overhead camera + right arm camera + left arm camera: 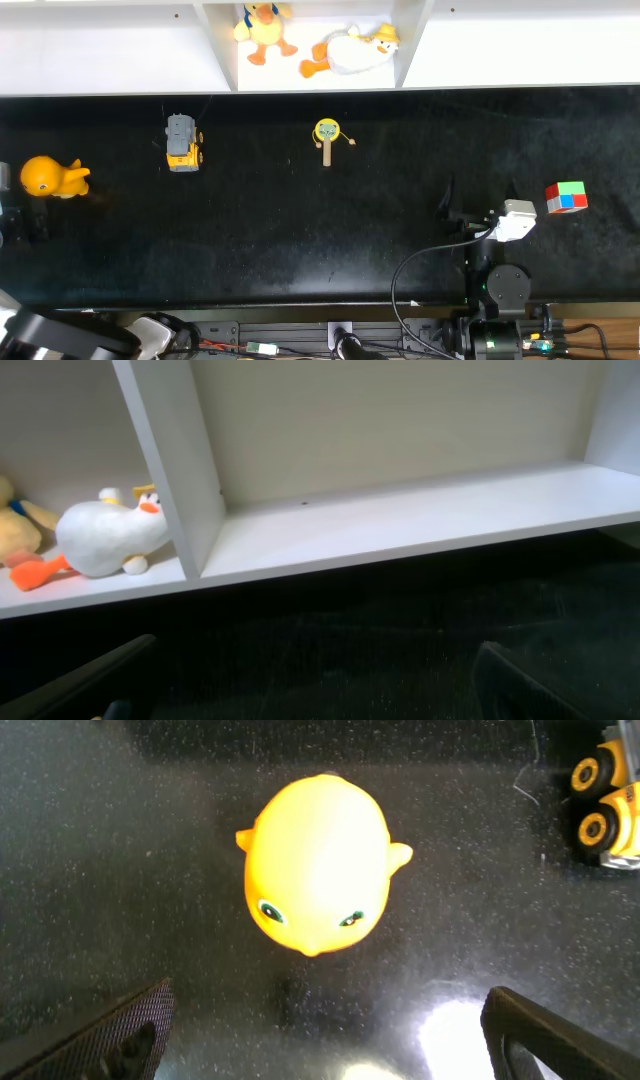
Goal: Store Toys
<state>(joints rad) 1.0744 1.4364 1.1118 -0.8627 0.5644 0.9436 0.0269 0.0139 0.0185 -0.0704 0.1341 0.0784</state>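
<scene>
Squarely ahead of the left jaws — spread wide, gripping nothing — the orange duck toy (pixel 318 863) sits on the black tabletop (pixel 120 840), touching neither jaw; the right jaws gape open too.

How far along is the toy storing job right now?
Done: yellow duck and white duck sit in the shelf. In hand: nothing; the left gripper hangs open over the orange toy, the right gripper is open too. Left: orange toy, truck, rattle and cube lie on the table.

glossy plastic duck (pixel 318 862) — speckled black tabletop (pixel 120 850)
</scene>
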